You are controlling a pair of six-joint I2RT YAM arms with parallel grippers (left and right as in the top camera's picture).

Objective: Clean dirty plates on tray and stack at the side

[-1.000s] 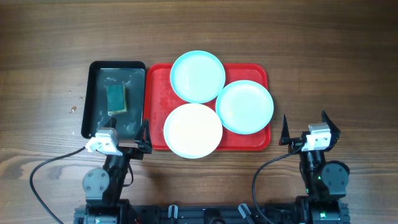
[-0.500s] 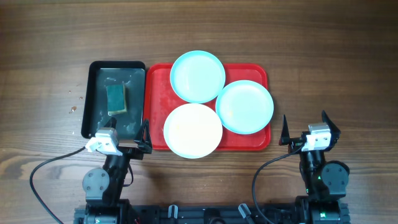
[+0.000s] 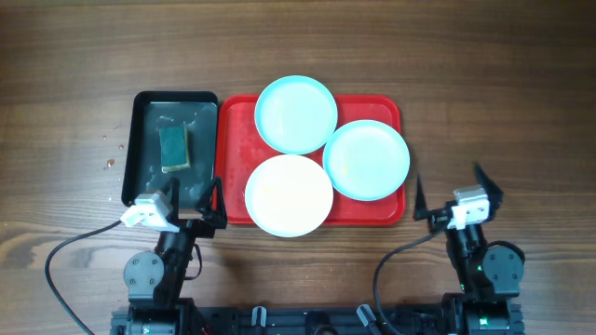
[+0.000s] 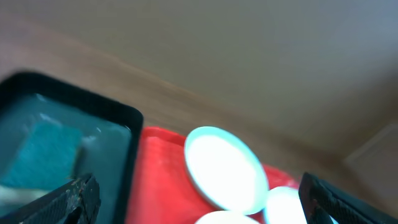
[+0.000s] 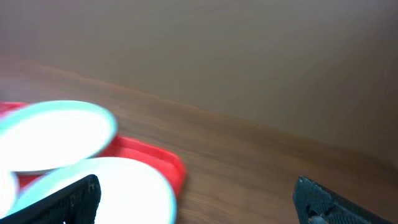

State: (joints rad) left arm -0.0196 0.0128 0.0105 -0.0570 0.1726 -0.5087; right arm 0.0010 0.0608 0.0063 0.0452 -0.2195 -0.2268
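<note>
The red tray (image 3: pixel 235 130) lies mid-table and holds three plates. A pale turquoise plate (image 3: pixel 296 114) sits at its back, a second turquoise plate (image 3: pixel 367 160) at its right, and a white plate (image 3: pixel 289 195) at its front. My left gripper (image 3: pixel 194 194) is open and empty by the tray's front left corner. My right gripper (image 3: pixel 449 189) is open and empty over bare table right of the tray. The left wrist view shows the tray (image 4: pixel 158 174) and the back plate (image 4: pixel 225 168). The right wrist view shows the right plate (image 5: pixel 118 186), the back plate (image 5: pixel 50 134) and the tray's corner (image 5: pixel 158 163).
A narrower black tray (image 3: pixel 149 121) with a green sponge (image 3: pixel 174 149) and some water lies against the red tray's left side; it also shows in the left wrist view (image 4: pixel 106 134). Small drops (image 3: pixel 110 163) dot the wooden table left of it.
My right gripper has shifted slightly to the left. The plates and trays have not moved.
</note>
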